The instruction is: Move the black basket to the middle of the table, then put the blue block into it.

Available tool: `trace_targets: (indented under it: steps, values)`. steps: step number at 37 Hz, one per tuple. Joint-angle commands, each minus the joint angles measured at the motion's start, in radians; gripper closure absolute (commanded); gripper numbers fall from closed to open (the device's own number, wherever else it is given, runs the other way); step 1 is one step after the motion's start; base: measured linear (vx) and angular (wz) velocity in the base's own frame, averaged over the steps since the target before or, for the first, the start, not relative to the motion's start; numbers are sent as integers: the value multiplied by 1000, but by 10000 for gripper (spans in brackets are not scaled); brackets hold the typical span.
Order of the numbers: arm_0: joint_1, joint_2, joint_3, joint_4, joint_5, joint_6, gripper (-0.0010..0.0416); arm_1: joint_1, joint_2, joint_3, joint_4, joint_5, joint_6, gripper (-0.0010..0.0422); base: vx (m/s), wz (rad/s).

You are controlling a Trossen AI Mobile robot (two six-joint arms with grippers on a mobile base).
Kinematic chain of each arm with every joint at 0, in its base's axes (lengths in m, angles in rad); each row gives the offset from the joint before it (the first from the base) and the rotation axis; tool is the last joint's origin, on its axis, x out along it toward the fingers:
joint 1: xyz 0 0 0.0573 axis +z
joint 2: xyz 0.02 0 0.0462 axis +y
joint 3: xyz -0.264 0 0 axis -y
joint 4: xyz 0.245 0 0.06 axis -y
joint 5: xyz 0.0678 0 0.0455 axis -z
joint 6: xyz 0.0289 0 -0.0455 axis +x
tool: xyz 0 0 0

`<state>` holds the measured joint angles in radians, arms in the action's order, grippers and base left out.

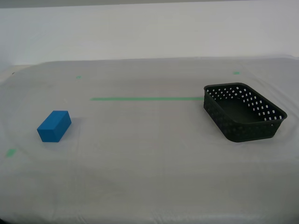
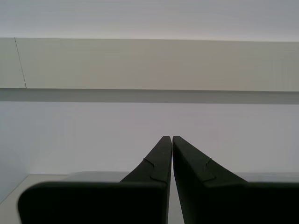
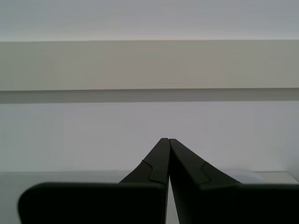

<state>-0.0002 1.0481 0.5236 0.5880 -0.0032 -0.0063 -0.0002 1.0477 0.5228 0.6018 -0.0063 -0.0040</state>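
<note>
Bench (image 1: 149, 186): pale cloth, near part bare. No arm in the exterior view.

Block (image 1: 54, 125): nearer of the two things, on the exterior view's left, lying flat, well apart from the basket.

Basket (image 1: 243, 113): a little farther back on the exterior view's right, upright, nothing inside, skewed to the bench edge. Its far-left corner sits at the right end of the green tape line (image 1: 147, 98).

My first tool (image 3: 164, 140): fingers pressed together, holding nothing, aimed at a blank wall. My second tool (image 2: 167, 137): same, tips nearly touching, nothing held.

Step in hand, as I judge it: shifting the basket to mid-bench; not begun. Best to open one tool, take the near-left rim, and slide the basket low along the tape line rather than lift it. Stop short of the block.
</note>
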Motion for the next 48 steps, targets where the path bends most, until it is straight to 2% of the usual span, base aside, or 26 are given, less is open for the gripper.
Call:
trace_targets:
  steps: [1,21,48]
  values:
    - [0,0,1,-7,-1,-2,406,0,0,0,5,-1,2,412,0,0]
    - [0,0,2,-84,-1,-1,406,0,0,0,5,-1,2,412,0,0]
    - [2,0,170,-554,-2,6,406,0,0,0,5,-1,2,412,0,0]
